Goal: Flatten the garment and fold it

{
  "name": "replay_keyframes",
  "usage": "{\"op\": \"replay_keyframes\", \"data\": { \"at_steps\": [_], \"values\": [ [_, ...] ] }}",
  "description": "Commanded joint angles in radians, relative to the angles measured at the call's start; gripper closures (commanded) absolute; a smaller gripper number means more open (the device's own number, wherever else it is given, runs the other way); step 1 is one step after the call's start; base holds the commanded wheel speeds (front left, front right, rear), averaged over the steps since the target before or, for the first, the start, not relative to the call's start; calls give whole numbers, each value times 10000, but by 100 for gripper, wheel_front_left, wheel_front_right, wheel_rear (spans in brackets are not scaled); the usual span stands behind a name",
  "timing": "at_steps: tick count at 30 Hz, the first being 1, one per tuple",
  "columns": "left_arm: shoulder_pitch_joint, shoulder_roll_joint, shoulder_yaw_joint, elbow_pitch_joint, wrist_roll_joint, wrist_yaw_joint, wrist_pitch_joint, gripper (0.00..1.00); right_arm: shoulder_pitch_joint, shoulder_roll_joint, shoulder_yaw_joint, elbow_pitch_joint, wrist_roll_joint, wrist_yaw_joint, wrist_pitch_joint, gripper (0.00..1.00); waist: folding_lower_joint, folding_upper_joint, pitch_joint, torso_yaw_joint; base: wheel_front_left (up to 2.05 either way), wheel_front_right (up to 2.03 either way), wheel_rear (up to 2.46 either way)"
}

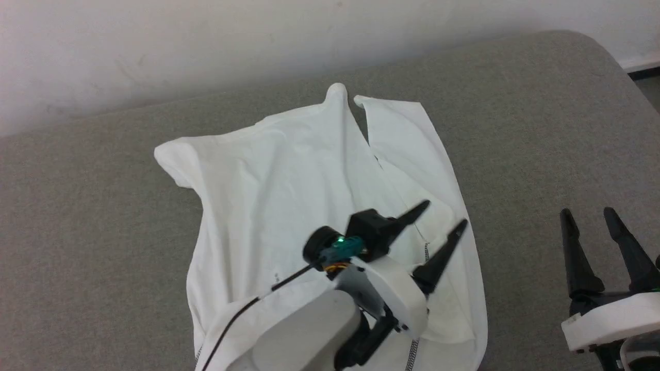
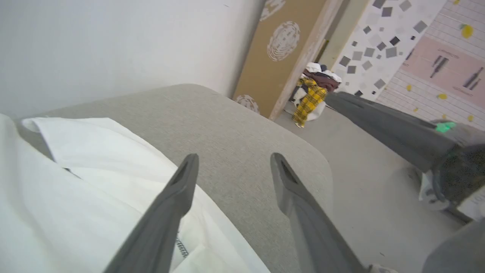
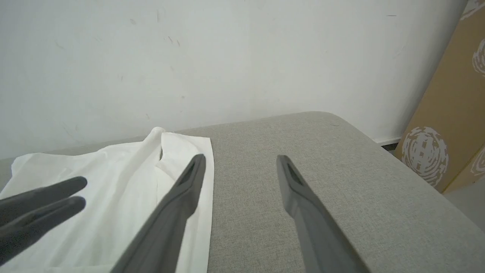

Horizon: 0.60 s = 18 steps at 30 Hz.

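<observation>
One white garment [image 1: 309, 170] on grey surface [image 1: 541, 129]; poster [image 2: 443, 68] lettering unreadable.

- Place: looked like a staged indoor test room or lab.
- Grey fabric-covered work surface [image 1: 515, 129] stood against a bare, scuffed white wall [image 3: 227, 57].
- Printed cardboard panel [image 2: 280, 49] leaned upright beyond it.
- Heap of clothes [image 2: 312, 96] lay on the floor.
- Backdrop wall [image 2: 379, 34] carried scattered grey squares and a pink poster [image 2: 447, 64].

Loads of bare grey cushion [image 1: 515, 129] right of the shirt [image 1: 289, 170], plus a strip on its left; the wall [image 1: 154, 41] closes off the back, and the left gripper [image 1: 444, 213] hangs over the shirt's right side
</observation>
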Motion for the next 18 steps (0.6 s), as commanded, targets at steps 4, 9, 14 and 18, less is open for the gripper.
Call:
{"op": "replay_keyframes", "data": {
  "at_steps": [4, 9, 14, 18],
  "values": [
    [542, 840, 1264, -638, -2, 876, -982, 0, 242, -81, 81, -133, -109, -7, 133, 0, 1, -1, -681, 659, 0, 0, 0],
    [1434, 1689, 2771, -1486, 199, 1686, -1250, 0, 397, -101, 119, -144, -139, -7, 190, 0, 1, -1, -847, 959, 0, 0, 0],
    [2438, 2192, 4092, -2278, 617, 2057, -1265, 0, 445, -109, 153, -89, -156, -7, 176, 0, 1, -1, -933, 1111, 0, 0, 0],
    [3617, 2591, 5507, -2930, 1052, 2371, -1268, 0, 483, -159, 230, 32, -199, -7, 158, 0, 1, -1, -1028, 1223, 0, 0, 0]
  ]
}}
